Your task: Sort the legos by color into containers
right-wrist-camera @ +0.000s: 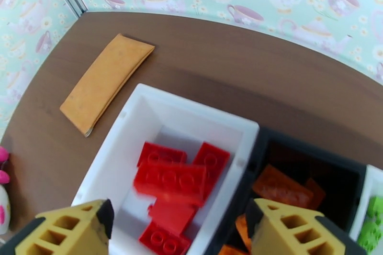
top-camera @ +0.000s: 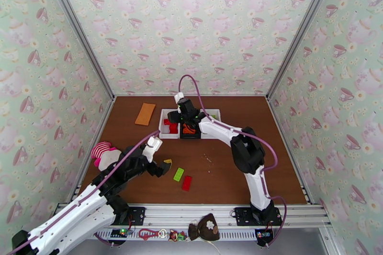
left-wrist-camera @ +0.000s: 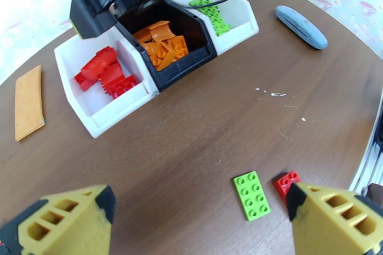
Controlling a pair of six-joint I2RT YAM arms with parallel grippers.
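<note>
I see my right hand [right-wrist-camera: 178, 213] spread wide over the white bin [right-wrist-camera: 119, 150] of red legos [right-wrist-camera: 170, 179], seemingly holding nothing. My left hand [left-wrist-camera: 199, 198] hangs wide above a green lego [left-wrist-camera: 251, 195] on the tabletop [left-wrist-camera: 191, 122].

Brown wood-grain desk [top-camera: 225, 179], matte, evenly lit, no hard shadows. Walls [top-camera: 191, 21] on three sides of the desk, papered pale green with pink teapots, cups and small flowers. Aluminium posts [top-camera: 79, 31] rising from the desk's two far corners. Slotted aluminium rail [top-camera: 191, 215] along the desk's near edge. Few white specks [left-wrist-camera: 275, 94] on the desk surface.
</note>
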